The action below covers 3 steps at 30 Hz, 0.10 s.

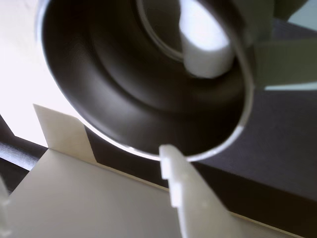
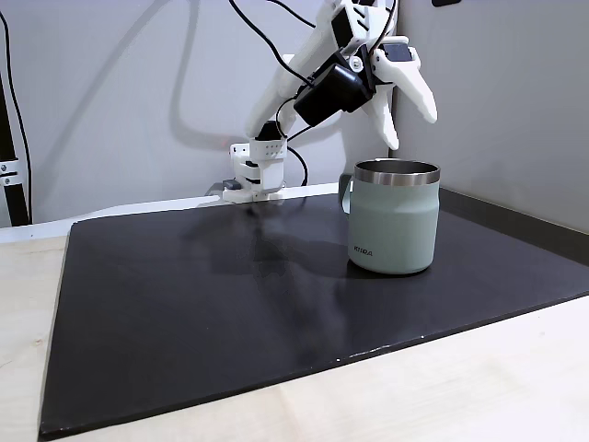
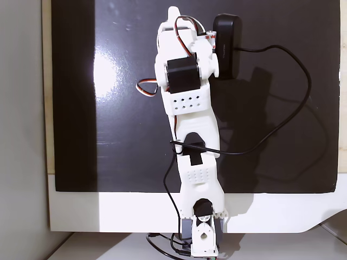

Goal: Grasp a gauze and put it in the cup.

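The cup (image 2: 394,221), a pale sage-green mug with a steel rim, stands upright on the black mat (image 2: 184,304) at the right. My gripper (image 2: 412,132) hangs open just above its rim, nothing between the fingers. In the wrist view I look down into the cup (image 1: 124,89). The gauze (image 1: 205,44), a white fuzzy roll, lies inside on the bottom. One white finger (image 1: 183,198) points at the near rim, and the gripper (image 1: 223,99) is spread over the mouth.
The arm's base (image 2: 253,175) stands at the mat's back edge, with cables trailing behind it. Pale wooden tabletop (image 2: 460,396) borders the mat in front. From above, my arm (image 3: 190,108) stretches over the mat with the black camera (image 3: 227,43) beside it.
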Motion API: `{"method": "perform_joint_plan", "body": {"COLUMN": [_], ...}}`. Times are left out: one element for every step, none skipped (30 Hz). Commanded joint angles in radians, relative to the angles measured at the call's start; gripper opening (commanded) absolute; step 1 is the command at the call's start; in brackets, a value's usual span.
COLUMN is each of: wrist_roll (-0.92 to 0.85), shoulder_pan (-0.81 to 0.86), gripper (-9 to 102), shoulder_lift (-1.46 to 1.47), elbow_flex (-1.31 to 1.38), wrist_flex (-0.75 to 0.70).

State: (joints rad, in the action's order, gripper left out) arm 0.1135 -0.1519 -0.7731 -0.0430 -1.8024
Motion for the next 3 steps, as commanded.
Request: {"method": "perform_joint_plan", "body": {"wrist_roll": [0.002,0.002,0.002], "shoulder_pan": [-0.009,-0.009,-0.009], "gripper": [34,34,34], "shoulder_lift": [-0.049,-0.051,-0.051], "elbow_flex": [0.015,0.014,0.014], "wrist_flex": [0.0,0.0,0.0]}}
